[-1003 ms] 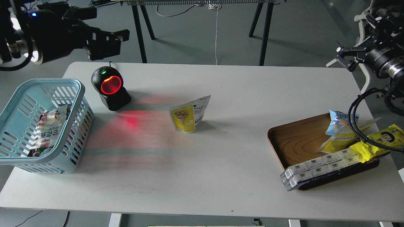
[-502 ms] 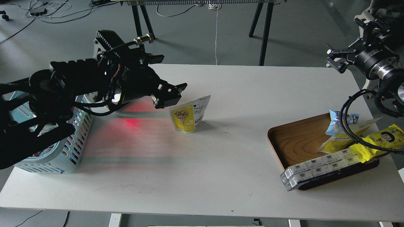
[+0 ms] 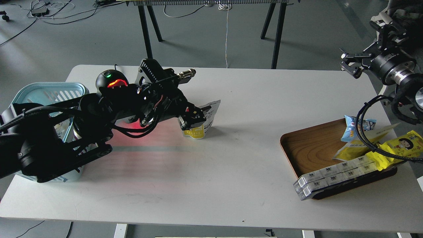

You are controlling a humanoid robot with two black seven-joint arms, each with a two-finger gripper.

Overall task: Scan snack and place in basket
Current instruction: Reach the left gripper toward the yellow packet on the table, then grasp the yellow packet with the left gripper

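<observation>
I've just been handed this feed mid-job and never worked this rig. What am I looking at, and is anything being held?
This is the robot's own head camera, looking down on a white table. The black left arm reaches in from the left; its left gripper is at the yellow-and-white snack pouch, but a firm grasp cannot be confirmed. The right gripper hangs open and empty at upper right. Behind the arm stands a barcode scanner glowing red. The light blue basket sits far left, and a wooden tray of other snacks on the right.
</observation>
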